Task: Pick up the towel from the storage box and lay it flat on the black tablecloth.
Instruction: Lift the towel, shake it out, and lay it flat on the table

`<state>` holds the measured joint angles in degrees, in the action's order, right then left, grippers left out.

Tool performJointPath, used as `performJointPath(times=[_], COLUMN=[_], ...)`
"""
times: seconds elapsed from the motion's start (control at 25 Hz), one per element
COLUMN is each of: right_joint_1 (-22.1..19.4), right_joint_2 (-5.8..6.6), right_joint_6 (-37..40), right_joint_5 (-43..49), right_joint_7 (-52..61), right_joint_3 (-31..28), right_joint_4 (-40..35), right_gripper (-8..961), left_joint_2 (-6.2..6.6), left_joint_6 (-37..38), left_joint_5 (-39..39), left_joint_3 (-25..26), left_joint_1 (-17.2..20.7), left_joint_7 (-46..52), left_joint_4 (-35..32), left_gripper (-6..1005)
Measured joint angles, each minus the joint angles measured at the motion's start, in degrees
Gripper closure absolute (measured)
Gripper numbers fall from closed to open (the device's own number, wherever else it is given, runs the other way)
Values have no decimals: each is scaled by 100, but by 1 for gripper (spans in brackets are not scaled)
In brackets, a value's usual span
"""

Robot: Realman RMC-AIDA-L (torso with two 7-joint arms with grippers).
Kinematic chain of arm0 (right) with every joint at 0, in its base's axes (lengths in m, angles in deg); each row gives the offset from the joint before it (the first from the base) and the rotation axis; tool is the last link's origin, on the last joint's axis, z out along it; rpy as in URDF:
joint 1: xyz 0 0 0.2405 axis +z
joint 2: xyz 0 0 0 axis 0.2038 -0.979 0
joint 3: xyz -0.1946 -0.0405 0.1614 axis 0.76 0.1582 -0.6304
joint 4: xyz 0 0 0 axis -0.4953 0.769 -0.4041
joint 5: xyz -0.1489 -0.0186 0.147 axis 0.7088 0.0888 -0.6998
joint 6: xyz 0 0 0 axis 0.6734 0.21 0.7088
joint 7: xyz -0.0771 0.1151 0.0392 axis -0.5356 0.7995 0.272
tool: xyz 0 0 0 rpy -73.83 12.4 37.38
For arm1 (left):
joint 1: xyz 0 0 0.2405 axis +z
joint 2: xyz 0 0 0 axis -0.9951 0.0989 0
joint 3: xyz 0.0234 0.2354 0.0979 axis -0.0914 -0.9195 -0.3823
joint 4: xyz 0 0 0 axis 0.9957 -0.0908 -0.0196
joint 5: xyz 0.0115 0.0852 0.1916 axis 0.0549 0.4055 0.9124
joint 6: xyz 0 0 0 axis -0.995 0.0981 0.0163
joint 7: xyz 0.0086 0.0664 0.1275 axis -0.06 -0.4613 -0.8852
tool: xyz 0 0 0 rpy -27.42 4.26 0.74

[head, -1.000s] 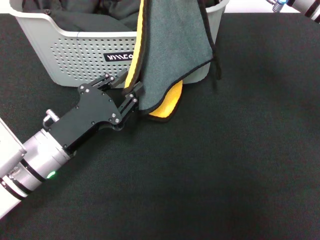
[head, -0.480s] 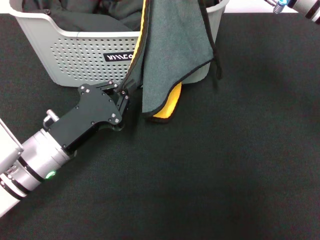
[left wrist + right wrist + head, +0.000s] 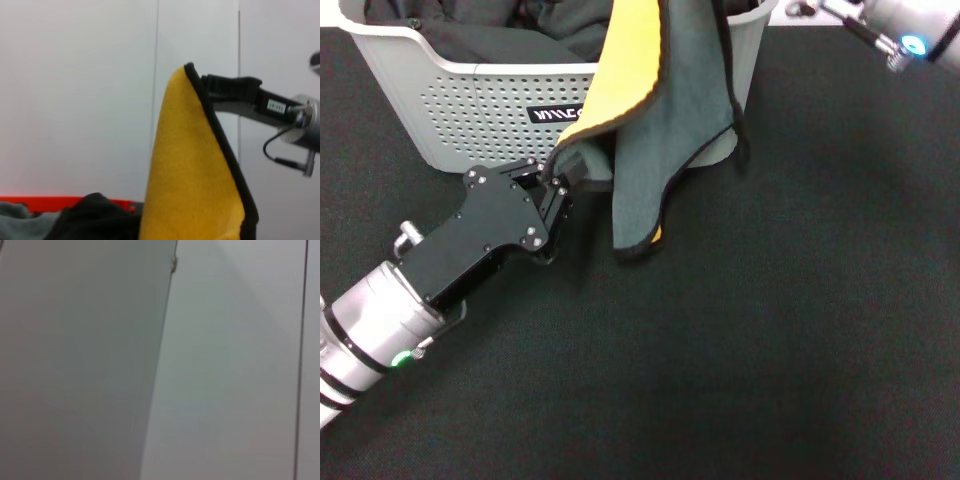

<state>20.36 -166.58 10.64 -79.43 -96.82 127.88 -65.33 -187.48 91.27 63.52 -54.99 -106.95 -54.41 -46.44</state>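
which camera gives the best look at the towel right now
The head view: the towel hangs in front of the storage box, both faces showing, its left edge pinched by the left gripper. The left wrist view shows only its yellow face; the right wrist view shows none of it.

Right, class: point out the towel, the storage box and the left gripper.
towel [image 3: 665, 120], head view, grey-teal face.
storage box [image 3: 470, 110], head view, perforated front wall.
left gripper [image 3: 560, 178], head view, fingertips at towel's edge.

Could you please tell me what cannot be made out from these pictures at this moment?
- Right gripper: the head view's top edge cuts it off; in the left wrist view the towel covers its tip.
- Storage box: far rim cut off; dark garments hide its floor.
- Right wrist view: only blank wall.
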Motion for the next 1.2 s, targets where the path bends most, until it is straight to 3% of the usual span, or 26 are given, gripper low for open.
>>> performJointPath(times=[0.12, 0.32, 0.44, 0.64, 0.68, 0.92, 1.08, 1.2], right_joint_1=[-76, -603, -914, -1291, -1548, -2166, -2692, -2718], right_joint_2=[23, 35, 41, 88, 105, 127, 101, 93], right_joint_6=[-234, -881, -1208, -1576, -1754, -2575, -3096, -3135], right_joint_5=[52, 531, 650, 714, 742, 882, 727, 639], right_joint_7=[172, 842, 1124, 1393, 1470, 1850, 1861, 1815], right_joint_3=[-18, -315, -508, -722, -782, -874, -1007, -1260], right_joint_4=[74, -92, -276, -601, -782, -933, -821, -640], right_gripper=[842, 840, 839, 837, 836, 834, 833, 831], left_joint_2=[8, 64, 201, 549, 601, 905, 1010, 1033], left_joint_6=[104, 384, 479, 785, 855, 1511, 1810, 1807], left_joint_5=[223, 427, 649, 865, 865, 1077, 1270, 1327], left_joint_3=[-14, -8, -18, 10, 25, -7, -8, 15], left_joint_1=[77, 173, 202, 108, 90, -7, 16, 19], left_joint_7=[293, 1283, 2108, 3372, 3575, 4564, 4842, 4942], left_joint_4=[-219, -868, -1546, -2519, -2688, -3267, -3393, -3428], left_gripper=[969, 969, 969, 969, 969, 969, 970, 970])
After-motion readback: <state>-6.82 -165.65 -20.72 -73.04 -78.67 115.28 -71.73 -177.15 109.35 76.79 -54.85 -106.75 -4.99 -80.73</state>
